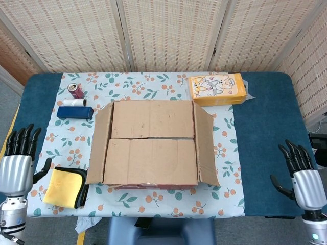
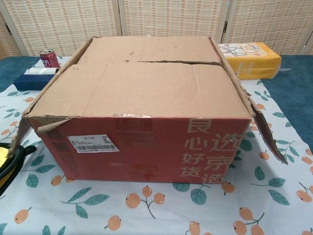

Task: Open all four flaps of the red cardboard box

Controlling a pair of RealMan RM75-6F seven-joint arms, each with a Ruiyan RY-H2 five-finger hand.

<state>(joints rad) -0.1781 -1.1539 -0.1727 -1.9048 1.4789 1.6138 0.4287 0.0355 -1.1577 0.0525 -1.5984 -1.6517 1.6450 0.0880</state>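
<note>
On the box [image 1: 150, 148], side flaps hang down while both hands, left [image 1: 15, 166] and right [image 1: 301, 178], wait empty and spread; next, slide fingertips under the near flap [image 1: 150, 161] at the centre seam.

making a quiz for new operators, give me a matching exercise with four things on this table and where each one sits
Things:
1. red can
2. yellow carton
3. yellow cloth
4. dark blue box

Places:
A. front left, beside the red cardboard box's folded-down left flap
B. far left corner of the floral cloth
C. behind the cardboard box, to its right
D. left of the cardboard box, just in front of the can

Pairs: 1-B, 2-C, 3-A, 4-D
</note>
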